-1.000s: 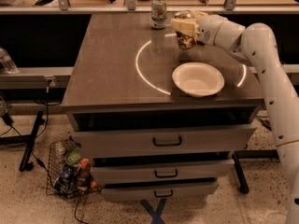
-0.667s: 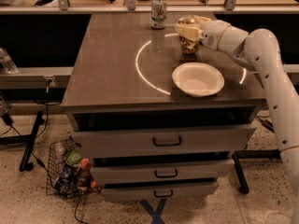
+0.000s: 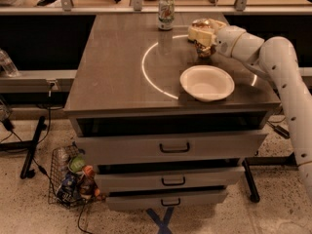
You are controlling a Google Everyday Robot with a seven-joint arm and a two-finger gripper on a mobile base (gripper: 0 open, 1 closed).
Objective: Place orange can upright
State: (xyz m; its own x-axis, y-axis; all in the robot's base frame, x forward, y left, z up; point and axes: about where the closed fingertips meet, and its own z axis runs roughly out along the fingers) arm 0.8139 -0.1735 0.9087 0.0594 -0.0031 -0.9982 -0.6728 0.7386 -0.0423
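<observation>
The orange can (image 3: 204, 49) shows as a brownish, shiny shape at the back right of the table top, just behind the white bowl. My gripper (image 3: 201, 34) comes in from the right on a white arm and is opening around the can's upper part, hiding most of it. The can's lower end is at or just above the table surface; I cannot tell whether it touches. It looks roughly upright.
A white-and-green can (image 3: 166, 12) stands upright at the table's back edge. A white bowl (image 3: 207, 83) sits at the front right. A white arc is marked on the brown table (image 3: 112, 72). Drawers (image 3: 174, 147) are below, and a wire basket (image 3: 73, 177) of items is on the floor at left.
My gripper has moved the orange can slightly to the right and toward the front, and lowered it nearer to the table surface. The bowl and the other can have not moved.
</observation>
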